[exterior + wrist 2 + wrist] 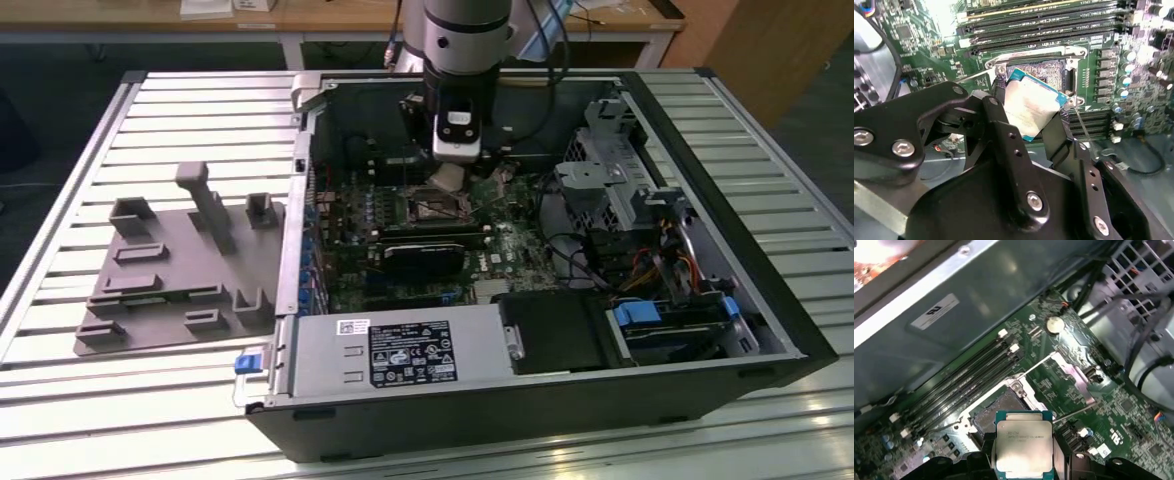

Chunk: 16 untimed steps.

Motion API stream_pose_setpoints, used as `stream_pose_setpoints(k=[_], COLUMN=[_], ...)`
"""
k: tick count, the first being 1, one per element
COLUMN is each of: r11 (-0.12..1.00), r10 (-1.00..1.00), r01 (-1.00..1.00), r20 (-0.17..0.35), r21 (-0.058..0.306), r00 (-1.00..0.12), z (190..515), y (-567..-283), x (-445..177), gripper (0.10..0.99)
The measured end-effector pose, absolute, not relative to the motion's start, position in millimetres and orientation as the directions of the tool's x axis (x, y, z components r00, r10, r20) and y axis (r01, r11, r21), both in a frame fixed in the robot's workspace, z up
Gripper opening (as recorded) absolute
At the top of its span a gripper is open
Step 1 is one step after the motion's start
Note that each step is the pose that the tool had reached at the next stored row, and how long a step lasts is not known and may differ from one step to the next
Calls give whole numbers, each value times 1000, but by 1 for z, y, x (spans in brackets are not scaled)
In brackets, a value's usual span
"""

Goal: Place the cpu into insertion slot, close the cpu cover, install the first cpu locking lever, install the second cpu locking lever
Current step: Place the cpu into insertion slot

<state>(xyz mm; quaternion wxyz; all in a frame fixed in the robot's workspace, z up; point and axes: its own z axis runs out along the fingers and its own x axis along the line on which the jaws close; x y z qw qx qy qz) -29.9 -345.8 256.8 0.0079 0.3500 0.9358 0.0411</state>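
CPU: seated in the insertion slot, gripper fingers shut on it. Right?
Not seated. In the first wrist view the cpu is held clear of the insertion slot, whose dark centre lies bare. The rest holds: in the second wrist view the gripper has its fingers shut on the cpu's edges.

I note the small, flat, square cpu (1031, 107) (1024, 445), silvery-beige metal top with blue-green edging, held tilted just above the square insertion slot (1044, 70) (996, 407), not seated. The slot, dark-centred and metal-rimmed, lies uncovered. The thin silver metal-frame cpu cover (1076, 377) stands swung open beside it.
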Motion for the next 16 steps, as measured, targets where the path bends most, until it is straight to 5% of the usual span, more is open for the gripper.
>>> stream_pose_setpoints(k=[16], r11=[571], r10=[819], r01=[817], r20=[14], r21=[83], r00=[-574], z=[252], y=[-346], x=[-36], gripper=[537])
